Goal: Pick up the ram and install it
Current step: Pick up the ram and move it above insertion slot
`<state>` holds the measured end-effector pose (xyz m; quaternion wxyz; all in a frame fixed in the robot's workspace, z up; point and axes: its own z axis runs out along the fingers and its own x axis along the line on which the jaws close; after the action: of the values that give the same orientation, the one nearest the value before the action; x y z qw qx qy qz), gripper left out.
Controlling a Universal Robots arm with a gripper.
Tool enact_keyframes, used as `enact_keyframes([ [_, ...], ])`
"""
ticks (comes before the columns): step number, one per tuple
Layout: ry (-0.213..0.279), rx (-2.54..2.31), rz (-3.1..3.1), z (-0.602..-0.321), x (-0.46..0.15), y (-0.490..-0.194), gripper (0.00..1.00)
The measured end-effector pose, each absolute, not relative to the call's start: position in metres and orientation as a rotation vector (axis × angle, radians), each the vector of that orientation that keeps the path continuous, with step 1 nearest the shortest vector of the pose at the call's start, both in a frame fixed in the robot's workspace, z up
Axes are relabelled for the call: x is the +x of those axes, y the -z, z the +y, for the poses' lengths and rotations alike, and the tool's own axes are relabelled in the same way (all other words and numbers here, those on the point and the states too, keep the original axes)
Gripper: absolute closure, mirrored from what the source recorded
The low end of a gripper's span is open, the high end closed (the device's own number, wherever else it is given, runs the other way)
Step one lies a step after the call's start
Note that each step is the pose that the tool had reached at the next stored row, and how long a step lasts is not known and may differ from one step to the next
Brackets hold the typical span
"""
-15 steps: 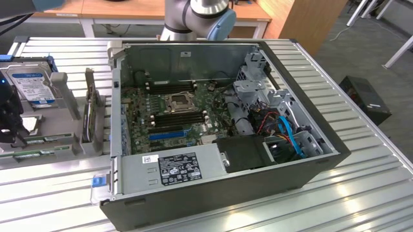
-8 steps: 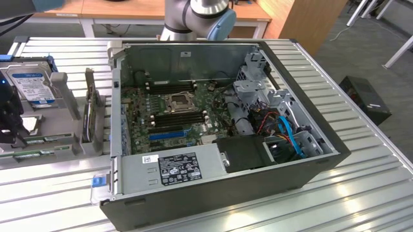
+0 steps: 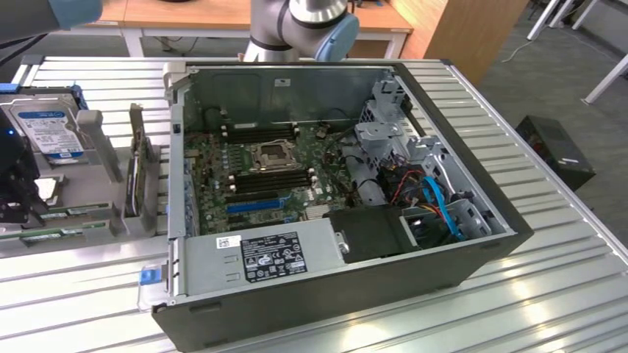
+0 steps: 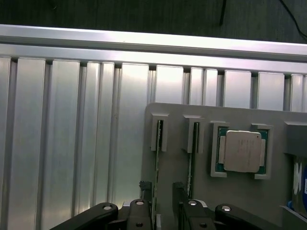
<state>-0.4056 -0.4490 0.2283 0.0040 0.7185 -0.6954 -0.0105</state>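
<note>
**Arm pose.** The arm (image 3: pixel 297 20) rises behind the open computer case (image 3: pixel 393 290) and reaches toward the exterior view's left. In the wrist view, the end effector (image 4: pixel 161 190) hangs low over a grey holder (image 4: pixel 230 113) with its fingers (image 4: pixel 178 190) spread to either side of the ram (image 4: pixel 157 163). Whether they touch it cannot be told.

**Ram.** It is a thin greenish board seen edge-on, standing upright in a holder slot between the fingers.

**Holder contents.**
- A second stick (image 4: pixel 192 158) stands in the neighbouring slot, just outside one finger.
- A metal-lidded processor (image 4: pixel 242 151) sits in a square pocket.
- A hard drive (image 3: pixel 49 132) carries a blue-and-white label.

**Setting.** Holder and case rest on a ribbed aluminium counter (image 3: pixel 559 294). The case contains a motherboard (image 3: pixel 220 158) with black memory slots (image 3: pixel 260 181).
</note>
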Motion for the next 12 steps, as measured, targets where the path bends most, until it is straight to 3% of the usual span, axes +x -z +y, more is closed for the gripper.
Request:
enact_keyframes([
  [12,0.033,2.252,-2.179,-0.4490,-0.4056,-0.2171,0.69],
])
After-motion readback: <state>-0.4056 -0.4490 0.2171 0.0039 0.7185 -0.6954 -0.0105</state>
